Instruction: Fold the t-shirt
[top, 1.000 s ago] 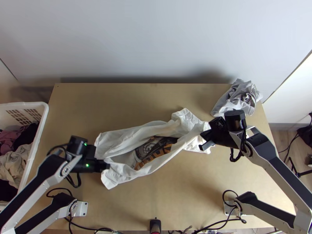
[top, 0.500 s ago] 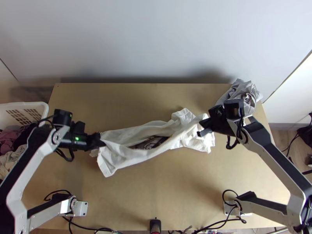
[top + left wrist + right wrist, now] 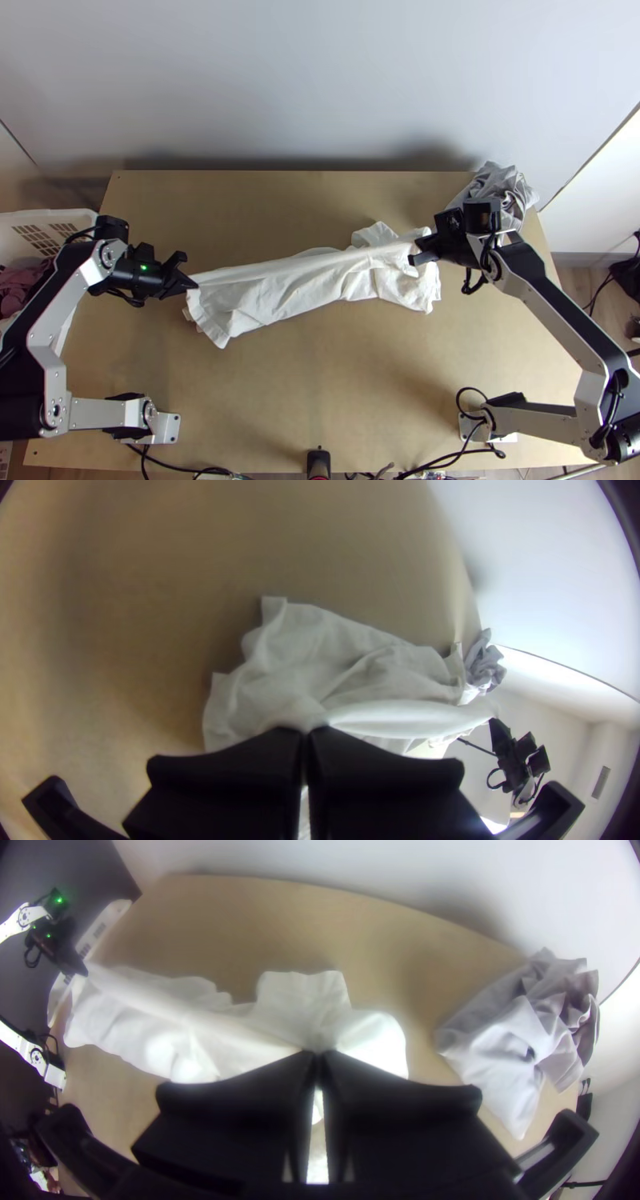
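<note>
My left gripper [image 3: 190, 285] is shut on the left end of the white t-shirt [image 3: 296, 292]. The shirt's right part is pinched in my right gripper [image 3: 419, 246]. Between the two, its upper edge is drawn into a taut line, with the rest hanging in loose folds toward the near side; the right end lies bunched. In the left wrist view, the left gripper [image 3: 305, 737] has its fingers together on the white cloth [image 3: 313, 660]. The right wrist view has the right gripper [image 3: 319, 1060] closed on the cloth [image 3: 300, 1000].
A crumpled grey-white cloth [image 3: 500, 188] lies at the table's far right corner, close beyond the right gripper. A white basket [image 3: 48, 220] with clothes stands off the table's left edge. Bare wood [image 3: 336, 384] extends on the near side of the shirt.
The left gripper has moved up the picture and slightly left, holding the shirt. The shirt's dark print has become covered by white cloth. My right gripper has shifted slightly up the picture.
</note>
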`<state>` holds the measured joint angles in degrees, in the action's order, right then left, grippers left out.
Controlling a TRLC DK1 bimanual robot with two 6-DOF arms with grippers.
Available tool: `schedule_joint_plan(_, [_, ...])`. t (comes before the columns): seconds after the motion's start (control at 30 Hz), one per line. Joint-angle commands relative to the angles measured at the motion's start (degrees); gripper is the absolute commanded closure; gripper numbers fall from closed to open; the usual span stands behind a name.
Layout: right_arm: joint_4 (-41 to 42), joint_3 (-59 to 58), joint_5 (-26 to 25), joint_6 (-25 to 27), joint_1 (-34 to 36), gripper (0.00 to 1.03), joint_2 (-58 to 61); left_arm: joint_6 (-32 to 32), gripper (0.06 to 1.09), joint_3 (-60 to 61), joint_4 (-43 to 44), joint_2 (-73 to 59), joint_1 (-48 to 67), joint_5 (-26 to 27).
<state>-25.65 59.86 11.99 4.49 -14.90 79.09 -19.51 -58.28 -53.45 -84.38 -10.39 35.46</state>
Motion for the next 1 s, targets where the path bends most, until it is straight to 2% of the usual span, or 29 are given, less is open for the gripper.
schedule_joint_plan(0.0, [2.8, -2.6, 0.0, -2.1, -0.5, 0.98, 1.6, 0.2, 1.05, 1.7, 0.2, -3.7, 2.0, -1.2])
schedule_joint_plan(0.23, [4.9, -4.8, -0.1, -4.1, -5.8, 0.98, 6.4, -0.7, 1.05, 2.7, 0.6, -7.2, 9.1, -1.4])
schedule_joint_plan(0.4, [6.8, -5.4, -0.1, -3.6, -6.6, 0.98, 8.0, -0.6, 1.05, 2.0, 0.5, -8.3, 12.2, -4.2])
schedule_joint_plan(0.57, [6.8, -6.2, -0.2, -0.4, -3.2, 0.98, 8.9, 1.6, 1.05, 2.2, -2.3, -8.2, 13.6, -6.5])
schedule_joint_plan(0.73, [6.3, -7.5, -0.2, 1.4, 1.6, 0.97, 8.6, 7.4, 1.05, 1.9, -6.7, -6.6, 9.1, -8.0])
schedule_joint_plan(0.77, [5.7, -7.5, -0.2, 1.5, 2.3, 0.95, 8.2, 9.2, 1.02, 1.7, -8.0, -6.1, 8.1, -8.1])
schedule_joint_plan(0.8, [5.0, -7.6, -0.2, 1.6, 2.9, 0.93, 7.5, 10.6, 0.94, 1.5, -8.8, -5.6, 7.2, -8.1])
schedule_joint_plan(0.83, [5.0, -8.0, -0.1, 1.9, 3.5, 0.81, 6.6, 11.2, 0.77, 1.2, -9.1, -5.4, 6.0, -8.1])
schedule_joint_plan(0.9, [5.0, -8.4, -0.1, 1.4, 4.5, 0.33, 4.9, 13.4, 0.31, -0.1, -11.3, -4.8, 4.2, -8.1])
schedule_joint_plan(0.93, [4.9, -8.4, -0.1, 0.6, 5.2, 0.19, 4.2, 14.1, 0.14, -1.0, -12.1, -4.4, 3.4, -8.3])
schedule_joint_plan(0.97, [4.5, -8.4, -0.1, 0.0, 5.5, 0.13, 3.5, 15.1, 0.10, -1.9, -13.4, -4.0, 2.9, -8.3])
